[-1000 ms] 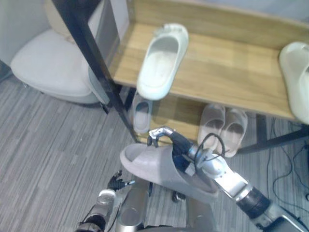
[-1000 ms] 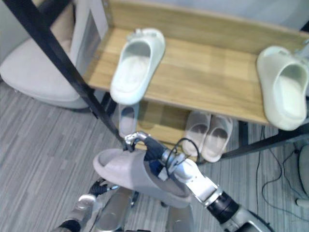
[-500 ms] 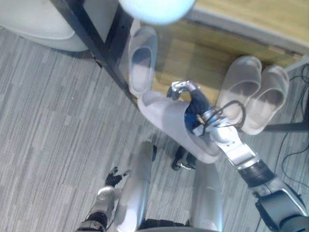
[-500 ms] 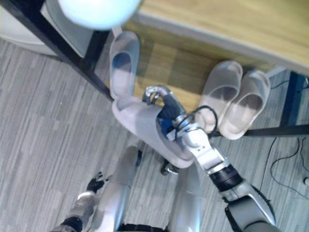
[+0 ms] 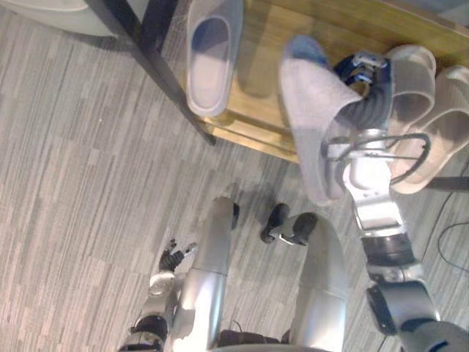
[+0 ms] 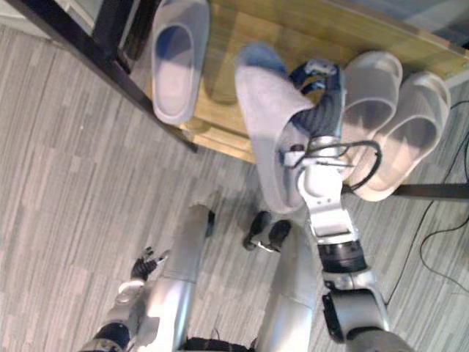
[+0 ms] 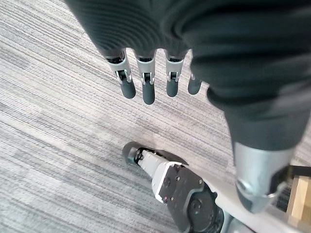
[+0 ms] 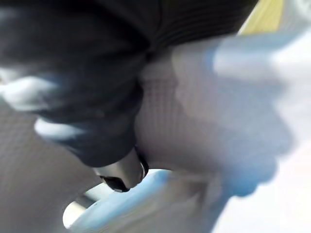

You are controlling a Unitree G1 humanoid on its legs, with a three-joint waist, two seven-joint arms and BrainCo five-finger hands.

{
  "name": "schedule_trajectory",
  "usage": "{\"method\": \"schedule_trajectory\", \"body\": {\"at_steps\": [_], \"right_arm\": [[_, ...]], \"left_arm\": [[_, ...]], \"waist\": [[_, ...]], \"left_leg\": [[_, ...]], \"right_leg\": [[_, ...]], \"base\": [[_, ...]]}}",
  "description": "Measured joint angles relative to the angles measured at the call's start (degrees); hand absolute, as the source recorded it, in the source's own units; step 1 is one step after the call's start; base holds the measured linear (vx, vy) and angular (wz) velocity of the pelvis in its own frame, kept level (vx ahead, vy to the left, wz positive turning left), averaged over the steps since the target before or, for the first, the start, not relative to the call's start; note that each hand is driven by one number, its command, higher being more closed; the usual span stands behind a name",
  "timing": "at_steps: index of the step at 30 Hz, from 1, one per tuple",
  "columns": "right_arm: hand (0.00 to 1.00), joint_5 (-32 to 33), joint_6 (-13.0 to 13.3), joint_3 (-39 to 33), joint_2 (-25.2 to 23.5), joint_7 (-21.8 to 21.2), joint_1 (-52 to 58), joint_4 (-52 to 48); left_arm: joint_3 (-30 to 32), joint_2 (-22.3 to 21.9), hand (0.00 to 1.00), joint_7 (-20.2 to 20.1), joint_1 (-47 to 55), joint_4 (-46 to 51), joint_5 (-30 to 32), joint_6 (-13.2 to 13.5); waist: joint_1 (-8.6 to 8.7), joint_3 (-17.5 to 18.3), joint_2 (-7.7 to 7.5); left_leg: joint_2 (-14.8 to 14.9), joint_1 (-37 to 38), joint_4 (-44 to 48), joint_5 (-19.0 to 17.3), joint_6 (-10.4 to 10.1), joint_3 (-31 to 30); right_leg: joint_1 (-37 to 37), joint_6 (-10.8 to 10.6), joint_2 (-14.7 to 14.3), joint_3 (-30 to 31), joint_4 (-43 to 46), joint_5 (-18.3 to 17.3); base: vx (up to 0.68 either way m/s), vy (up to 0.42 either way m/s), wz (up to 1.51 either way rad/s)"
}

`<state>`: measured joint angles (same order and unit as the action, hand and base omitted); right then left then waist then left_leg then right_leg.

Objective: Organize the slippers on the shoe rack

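My right hand (image 5: 364,95) is shut on a grey slipper (image 5: 311,125), its fingers curled round the strap, and holds it tilted over the low wooden shelf (image 5: 264,44) of the shoe rack. The same grey slipper (image 6: 270,117) hangs with its toe over the shelf and its heel past the front edge. Its mate, another grey slipper (image 5: 212,51), lies on the shelf to the left. A pair of beige slippers (image 6: 396,125) rests on the shelf to the right, close to my hand. My left hand (image 5: 174,257) hangs low over the floor, fingers (image 7: 146,82) straight and holding nothing.
A black rack leg (image 5: 157,66) slants down at the left beside the shelf. Grey striped carpet (image 5: 73,183) covers the floor in front of the rack.
The camera has tilted further down. My right hand has carried the grey slipper down and forward, from beside the shelf edge to over the shelf, between the other grey slipper and the beige pair.
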<state>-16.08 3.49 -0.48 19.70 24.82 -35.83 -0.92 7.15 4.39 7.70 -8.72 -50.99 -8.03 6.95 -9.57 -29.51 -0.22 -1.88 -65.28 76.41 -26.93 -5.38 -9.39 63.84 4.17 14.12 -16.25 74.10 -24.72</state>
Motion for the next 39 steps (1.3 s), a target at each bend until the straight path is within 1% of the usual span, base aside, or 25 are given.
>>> {"method": "schedule_trajectory", "body": {"at_steps": [1,2,3,6,9,11,14,15,20,21,24,28,31,35,39], "right_arm": [[1.0,-0.61,-0.78,-0.68,-0.67,1.01,-0.87,1.04],[1.0,-1.98,-2.23,-1.87,-1.98,2.25,-2.47,3.61],[1.0,-1.99,-2.59,-2.03,-2.18,2.62,-2.89,4.44],[1.0,-2.73,-5.23,-3.33,-4.61,4.47,-5.98,8.93],[1.0,-4.19,-7.33,-4.01,-5.78,5.67,-8.92,13.59],[1.0,-4.19,-8.0,-4.01,-6.17,6.25,-10.23,15.12],[1.0,-4.14,-8.63,-4.13,-6.3,7.74,-14.93,19.66],[0.0,-4.12,-8.69,-4.14,-6.3,7.77,-15.54,20.28],[0.0,-3.75,-9.18,-6.14,-7.14,9.27,-20.8,25.55],[0.0,-2.89,-9.26,-6.07,-7.6,9.96,-21.49,26.6],[0.0,-1.31,-9.49,-6.08,-8.41,10.1,-21.63,27.24],[0.0,-1.21,-9.59,-5.89,-8.67,10.13,-21.64,27.25],[0.0,0.49,-9.58,-5.26,-8.76,10.12,-21.63,26.99],[0.0,0.58,-9.57,-3.93,-9.05,10.0,-21.37,26.25],[0.0,0.54,-9.25,-3.31,-10.61,9.41,-17.84,21.52]], "left_arm": [[0.54,-0.17,0.0,0.18,0.01,0.38,-0.01,-0.01],[0.96,-0.33,0.0,1.1,0.04,0.69,-0.05,-0.13],[1.06,-0.37,0.0,1.16,0.05,0.8,-0.05,-0.14],[2.5,-0.92,0.0,1.63,0.03,1.0,-0.08,-0.16],[3.03,-1.18,0.0,2.35,-0.02,1.16,-0.31,-0.12],[3.07,-1.22,0.0,2.54,-0.03,1.21,-0.64,-0.13],[3.17,-1.4,0.0,3.57,-0.19,1.33,-1.07,-0.13],[3.17,-1.41,0.0,3.59,-0.2,1.33,-1.07,-0.14],[3.13,-1.55,0.0,4.71,-1.21,0.79,-1.13,-0.14],[3.05,-1.6,0.0,5.0,-1.28,0.67,-1.14,-0.13],[3.0,-1.86,0.0,5.81,-1.33,0.65,-1.25,-0.11],[2.91,-2.02,0.0,5.81,-1.7,0.67,-1.3,-0.11],[2.9,-2.02,0.0,5.81,-1.76,0.61,-1.29,-0.12],[2.9,-2.02,0.0,5.78,-1.79,0.65,-1.3,-0.11],[2.92,-1.98,0.0,5.72,-1.79,0.69,-2.25,-0.15]], "waist": [[0.0,0.0,0.0],[-0.15,0.01,0.01],[-0.23,0.01,0.01],[-0.8,0.02,0.02],[-1.26,0.1,0.01],[-1.42,0.2,0.0],[-2.29,0.52,-0.08],[-2.31,0.52,-0.08],[-3.3,0.56,-0.07],[-3.41,0.94,0.02],[-3.69,2.36,-0.03],[-4.2,2.54,-0.06],[-4.22,2.55,-0.06],[-4.21,2.58,-0.07],[-4.15,2.59,-0.07]], "left_leg": [[-0.04,-0.23,0.0,0.07,-0.13,-0.17],[-0.07,-0.39,0.0,0.15,-0.27,-0.46],[-0.08,-0.42,0.0,0.17,-0.32,-0.54],[-0.16,-0.75,-0.14,0.32,-0.61,-0.9],[-0.48,-0.93,-0.46,0.59,-1.12,-1.39],[-0.68,-1.19,-0.62,0.7,-1.31,-1.71],[-0.86,-2.24,-0.78,1.26,-2.3,-2.1],[-0.87,-2.29,-0.78,1.29,-2.34,-2.15],[-1.1,-2.78,-1.23,1.6,-2.69,-2.65],[-1.25,-2.98,-1.36,1.65,-2.68,-2.85],[-1.47,-3.84,-1.39,1.68,-2.72,-3.39],[-1.59,-3.89,-1.69,2.11,-3.55,-3.82],[-1.55,-3.85,-1.82,2.22,-3.77,-4.02],[-1.38,-3.57,-1.95,2.29,-3.89,-4.05],[-1.17,-3.1,-2.15,2.3,-3.89,-4.01]], "right_leg": [[0.14,0.0,0.03,-0.18,0.01,0.0],[0.15,0.08,0.06,-0.46,0.01,-0.04],[0.15,0.12,0.06,-0.54,0.02,-0.07],[0.34,0.4,0.21,-0.94,0.11,-0.22],[0.38,0.54,0.37,-1.26,0.14,-0.45],[0.5,0.72,0.67,-1.64,0.15,-0.55],[1.57,0.74,0.8,-1.87,0.32,-0.56],[1.62,0.74,0.8,-1.92,0.32,-0.56],[2.01,0.76,0.92,-2.3,0.28,-0.57],[2.16,0.83,1.0,-2.45,0.26,-0.61],[2.73,1.14,1.14,-2.98,0.27,-0.79],[2.72,1.46,1.22,-3.4,0.28,-0.96],[2.7,1.54,1.2,-3.61,0.28,-1.0],[2.52,1.54,1.09,-3.66,0.24,-1.01],[2.07,1.54,0.95,-3.72,0.0,-1.0]], "base": [[-0.02,-0.015,0.05],[-0.02,-0.014,0.05],[-0.02,-0.016,0.06],[-0.01,-0.017,0.05],[0.0,-0.02,0.08],[0.0,-0.015,0.1],[0.0,-0.018,0.06],[0.0,-0.015,0.04],[-0.01,-0.004,0.04],[-0.01,-0.006,0.08],[0.0,-0.003,0.08],[0.0,-0.005,0.04],[0.0,0.0,0.0],[0.0,0.0,0.0],[0.0,0.005,-0.01]]}}
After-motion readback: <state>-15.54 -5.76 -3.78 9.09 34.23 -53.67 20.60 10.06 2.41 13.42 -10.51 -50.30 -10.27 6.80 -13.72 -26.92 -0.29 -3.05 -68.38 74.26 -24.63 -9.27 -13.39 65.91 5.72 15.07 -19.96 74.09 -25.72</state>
